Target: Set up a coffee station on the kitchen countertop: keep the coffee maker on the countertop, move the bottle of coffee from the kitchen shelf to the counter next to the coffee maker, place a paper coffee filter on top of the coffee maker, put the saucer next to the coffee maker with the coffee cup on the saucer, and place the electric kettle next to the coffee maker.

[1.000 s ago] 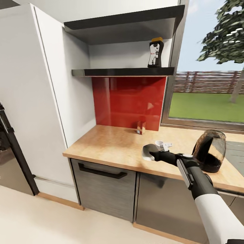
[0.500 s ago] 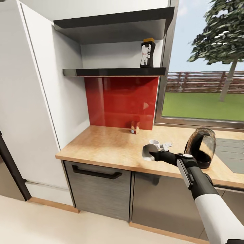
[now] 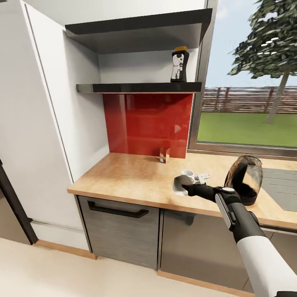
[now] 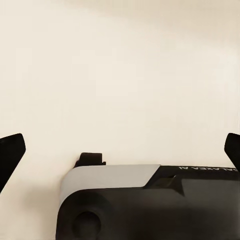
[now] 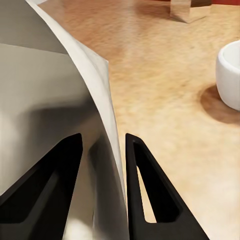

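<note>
My right gripper (image 3: 184, 189) is shut on the rim of the white saucer (image 3: 177, 183), held tilted just above the wood-grain countertop (image 3: 132, 175) near its front edge. In the right wrist view the fingers (image 5: 134, 165) pinch the saucer (image 5: 50, 95), and the white coffee cup (image 5: 231, 75) stands on the counter beyond it. The cup (image 3: 187, 173) sits just behind the saucer. To the right stands the dark glass electric kettle (image 3: 246, 180). The bottle of coffee (image 3: 180, 64) is on the thin kitchen shelf (image 3: 136, 87). My left gripper (image 4: 120, 150) hangs open over pale floor.
A small red-brown box (image 3: 164, 154) stands against the red backsplash (image 3: 144, 123). The small pale piece beside the cup is part of my right gripper. The sink (image 3: 284, 185) is inset at far right. A thicker dark slab (image 3: 136, 29) hangs above the shelf, and a tall white cabinet (image 3: 37, 123) bounds the counter's left.
Between one second and half a second ago the camera moved, shifting the whole scene leftward in the picture. Since then nothing has visibly changed; the saucer stays in my right gripper.
</note>
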Tool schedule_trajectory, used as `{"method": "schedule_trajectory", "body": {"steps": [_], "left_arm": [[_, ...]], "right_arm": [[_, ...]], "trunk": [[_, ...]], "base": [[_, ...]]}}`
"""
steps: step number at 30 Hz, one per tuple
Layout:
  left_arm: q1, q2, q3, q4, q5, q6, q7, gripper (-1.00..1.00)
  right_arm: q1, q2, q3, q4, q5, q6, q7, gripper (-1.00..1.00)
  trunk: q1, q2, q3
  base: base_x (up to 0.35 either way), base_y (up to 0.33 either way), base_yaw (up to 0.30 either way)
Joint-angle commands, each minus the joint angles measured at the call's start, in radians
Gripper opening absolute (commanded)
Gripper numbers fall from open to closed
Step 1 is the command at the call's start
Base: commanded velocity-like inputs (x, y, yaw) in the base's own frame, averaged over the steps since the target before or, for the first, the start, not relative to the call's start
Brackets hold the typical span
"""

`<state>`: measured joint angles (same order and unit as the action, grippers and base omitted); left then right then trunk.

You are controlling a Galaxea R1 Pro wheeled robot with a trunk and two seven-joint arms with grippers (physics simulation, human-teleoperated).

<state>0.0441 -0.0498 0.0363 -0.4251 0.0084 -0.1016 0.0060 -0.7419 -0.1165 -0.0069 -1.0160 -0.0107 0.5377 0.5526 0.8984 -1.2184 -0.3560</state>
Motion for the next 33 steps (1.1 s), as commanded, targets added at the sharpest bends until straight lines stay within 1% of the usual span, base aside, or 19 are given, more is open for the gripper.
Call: {"method": "schedule_trajectory", "body": {"steps": [1,6,17,25,29,33], "left_arm": [[0.000,-0.001,0.004,-0.001,0.001,-0.001,0.000,1.00],[0.000,-0.001,0.004,-0.001,0.001,-0.001,0.000,1.00],[0.000,-0.001,0.005,0.000,0.001,-0.002,0.000,1.00],[0.000,0.000,0.005,0.000,0.001,-0.003,0.000,1.00],[0.000,0.001,0.005,0.000,0.001,-0.003,0.000,1.00],[0.000,0.000,0.005,0.000,0.001,-0.003,0.000,1.00]], "right_arm": [[-0.001,0.000,-0.001,-0.001,-0.002,0.007,0.003,-1.00],[-0.001,-0.001,-0.001,-0.001,-0.003,0.007,0.003,-1.00],[-0.001,-0.001,-0.001,-0.001,-0.003,0.007,0.003,-1.00],[-0.001,-0.001,-0.001,-0.001,-0.002,0.007,0.003,-1.00],[-0.001,0.000,-0.001,-0.001,-0.003,0.007,0.003,-1.00],[-0.001,0.000,-0.001,-0.001,-0.003,0.007,0.003,-1.00]], "trunk": [[0.000,-0.001,-0.001],[0.000,-0.001,0.000],[0.000,-0.001,0.004],[0.000,-0.001,0.005],[0.000,-0.001,0.005],[0.000,-0.001,0.006]], "base": [[0.000,0.000,-0.009],[0.000,0.000,-0.102],[-0.004,0.000,-0.232],[-0.222,0.068,-0.057],[-0.074,0.033,-0.052],[-0.018,0.008,-0.186]]}}
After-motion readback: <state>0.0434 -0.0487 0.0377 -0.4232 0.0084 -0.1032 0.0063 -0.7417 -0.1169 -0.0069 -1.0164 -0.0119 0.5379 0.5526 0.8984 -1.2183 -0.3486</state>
